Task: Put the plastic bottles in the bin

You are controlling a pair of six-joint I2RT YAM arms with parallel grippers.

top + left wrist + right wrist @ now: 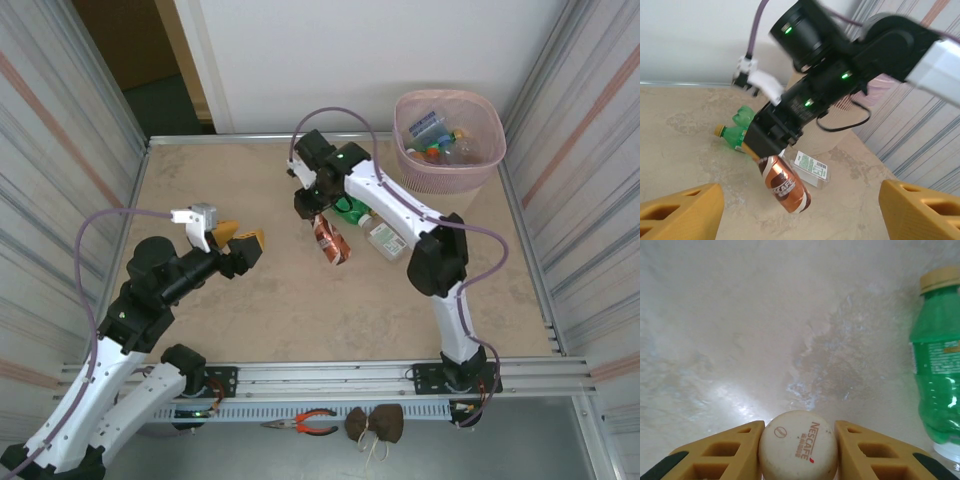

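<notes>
- The right gripper [799, 427] is clamped on the white cap [798, 445] of a brown coffee bottle [785, 182], with a yellow finger pressed to each side of the cap.
- The brown coffee bottle hangs tilted below the jaws, base downward; whether the base touches the table [250, 300] is hard to tell.
- Just beside it, a green bottle [935, 390] with a yellowish cap lies on its side on the table.
- A clear bottle [385, 238] with a white and green label lies next to the green one, under the right arm.
- The bin [440, 178] stands at the far right corner of the table, well apart from the held bottle, with several bottles [440, 140] already inside.
- The left gripper [240, 238] hovers over the left of the table, jaws spread wide and holding nothing, aimed at the right gripper.
</notes>
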